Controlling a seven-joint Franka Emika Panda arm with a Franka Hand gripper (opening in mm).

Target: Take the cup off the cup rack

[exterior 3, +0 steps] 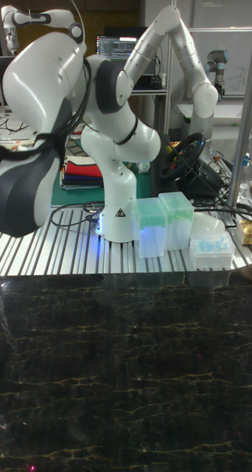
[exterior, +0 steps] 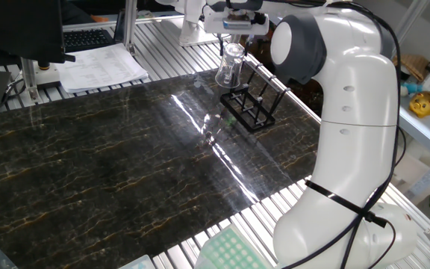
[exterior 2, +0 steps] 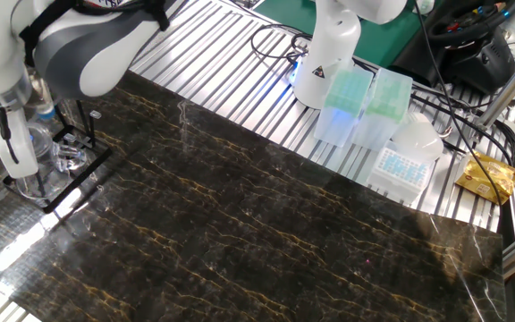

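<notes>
White arm elbow-high, end effector [exterior: 232, 46] (fingers wide apart) pointing down.

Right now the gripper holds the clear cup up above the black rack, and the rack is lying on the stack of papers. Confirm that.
Not quite. The gripper does hold the clear cup up above the black rack, but the rack stands on the dark marble tabletop, not on the stack of papers. One fixed view shows the papers lying apart on the ribbed metal surface behind the tabletop.

In the other fixed view the gripper's finger [exterior 2: 12, 148] covers part of the cup [exterior 2: 36, 148], and the white arm hides part of the cup rack [exterior 2: 70, 174]. The tall fixed view shows neither cup nor rack
</notes>
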